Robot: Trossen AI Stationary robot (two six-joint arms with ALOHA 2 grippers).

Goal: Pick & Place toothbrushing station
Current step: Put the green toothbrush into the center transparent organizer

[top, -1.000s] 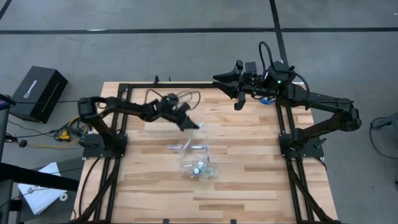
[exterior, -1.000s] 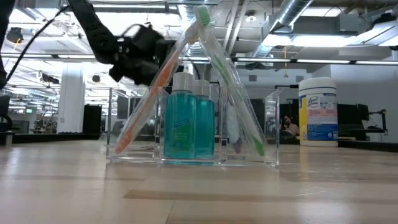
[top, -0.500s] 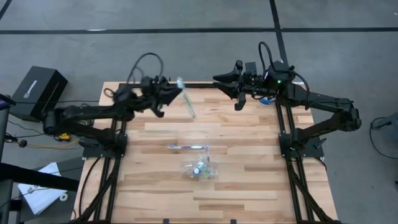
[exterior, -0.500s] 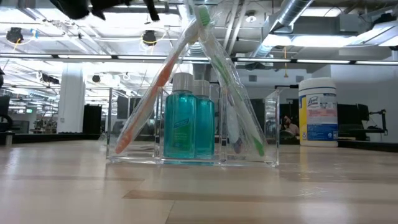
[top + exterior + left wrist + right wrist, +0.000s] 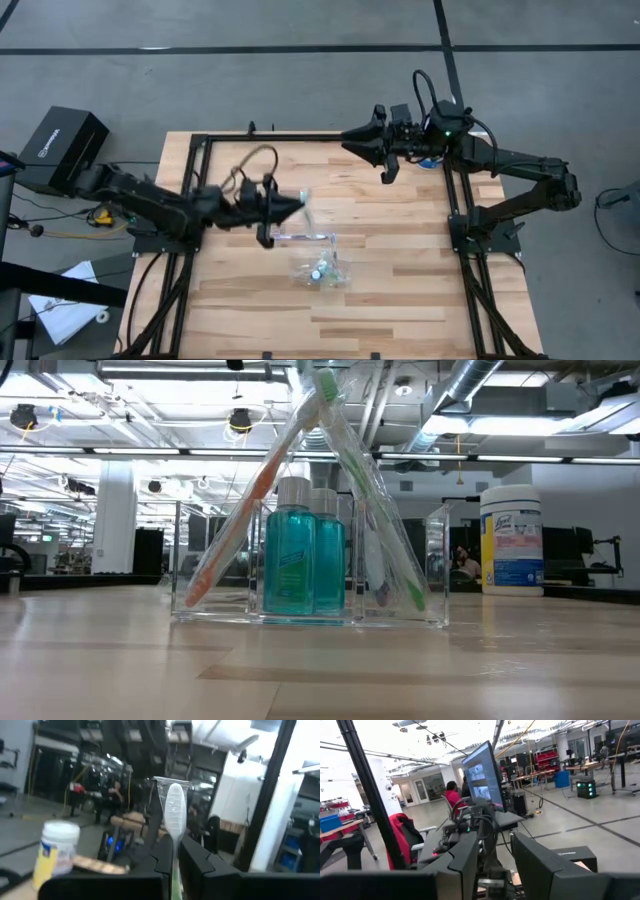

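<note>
High view: the table (image 5: pixel 400 280) carries the clear container (image 5: pixel 322 268) near its middle, two teal tubes (image 5: pixel 298 550) and several toothbrushes (image 5: pixel 375 530) standing in it, another toothbrush (image 5: pixel 303 236) lying just beside it. The left gripper (image 5: pixel 290 206) has swung back from the far edge to just behind the container, its fingers clamped on a wrapped toothbrush (image 5: pixel 173 815), so placing looks close. The right gripper (image 5: pixel 365 140) waits at the far edge, fingers apart.
</note>
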